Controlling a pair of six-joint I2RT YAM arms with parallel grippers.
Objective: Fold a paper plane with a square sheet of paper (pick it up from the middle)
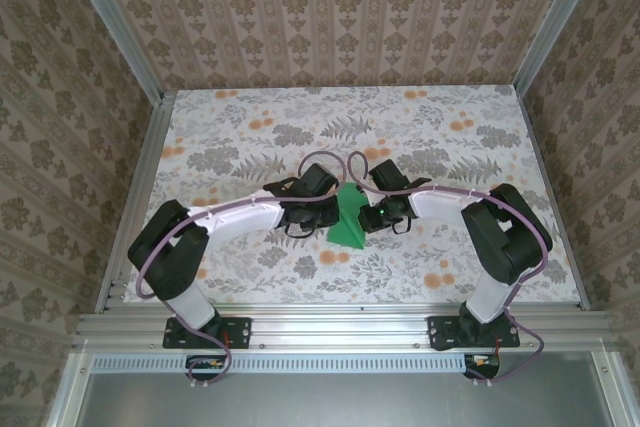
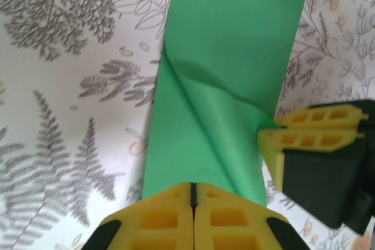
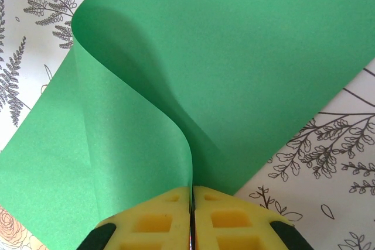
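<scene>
The square sheet of paper [image 1: 348, 225] is bright green and lies with one side curled up between my two grippers at the table's middle. My right gripper [image 1: 371, 215] is shut on its edge: in the right wrist view the sheet [image 3: 234, 57] curls up and runs straight into the closed jaws [image 3: 191, 190]. My left gripper [image 1: 325, 215] is shut too. Its tips [image 2: 192, 187] sit over the near end of the paper [image 2: 228, 57], and no paper shows in the slit between them. The right gripper's fingers [image 2: 310, 136] pinch the sheet's right edge.
The table [image 1: 250, 137] has a floral cloth. Aluminium rails [image 1: 135, 197] run along its left, right and near sides, with patterned walls behind. Both arms reach inward from the near corners, elbows out, and meet at the paper.
</scene>
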